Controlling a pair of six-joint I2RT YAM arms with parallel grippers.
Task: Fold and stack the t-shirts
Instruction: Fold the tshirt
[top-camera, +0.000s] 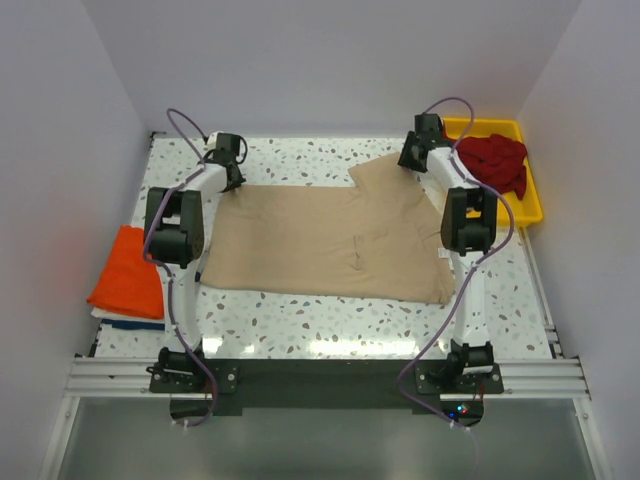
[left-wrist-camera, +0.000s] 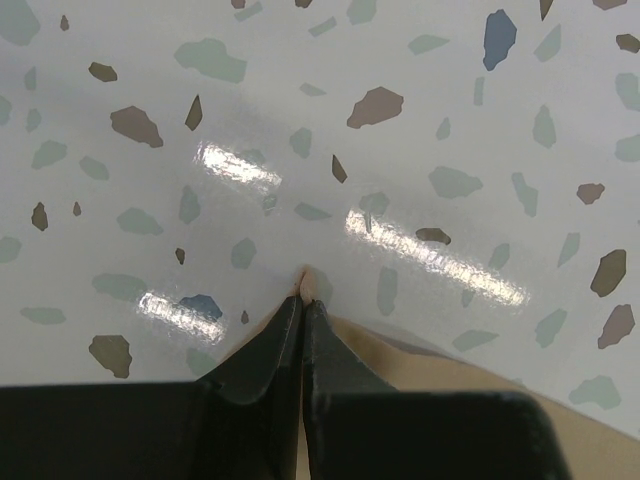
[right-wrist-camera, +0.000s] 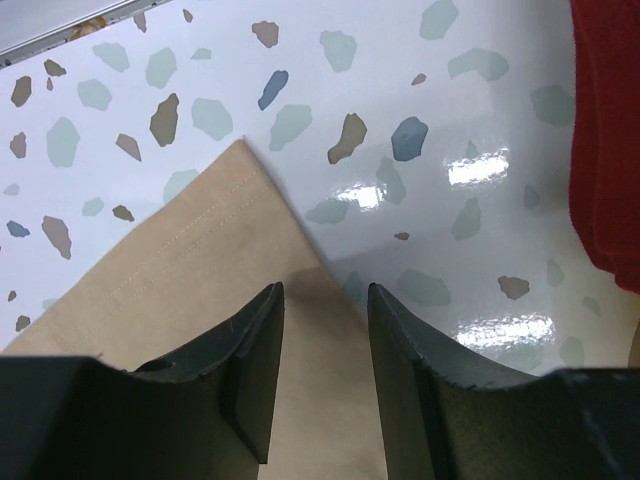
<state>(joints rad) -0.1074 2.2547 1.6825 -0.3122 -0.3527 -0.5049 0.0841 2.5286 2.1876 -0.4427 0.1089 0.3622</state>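
**Beige t-shirt.** The beige t-shirt lies spread out at the centre of the speckled terrazzo table, with its long side running left to right. The cloth is a plain, matt tan. It is mostly flat, with a few shallow creases right of centre. One sleeve projects toward the far side at the right end. The right wrist view shows a double row of stitching along that sleeve's hem, which ends in a sharp corner.

**Left gripper.** The left gripper is at the far left corner of the beige t-shirt. In the left wrist view the jaws are pressed together. A small tip of beige cloth protrudes beyond the fingertips, so the corner is pinched between them.

**Right gripper.** The right gripper is at the projecting sleeve. In the right wrist view the jaws stand apart with a clear gap and grip nothing. The sleeve's side edge runs down beneath the gap. Whether the fingers touch the cloth cannot be determined.

**Other shirts.**
- A folded bright orange t-shirt lies at the left edge of the table.
- It rests on a white and blue t-shirt, of which only a strip shows.
- Crumpled dark red t-shirts lie in the yellow tray at the far right corner, just beside the right gripper.
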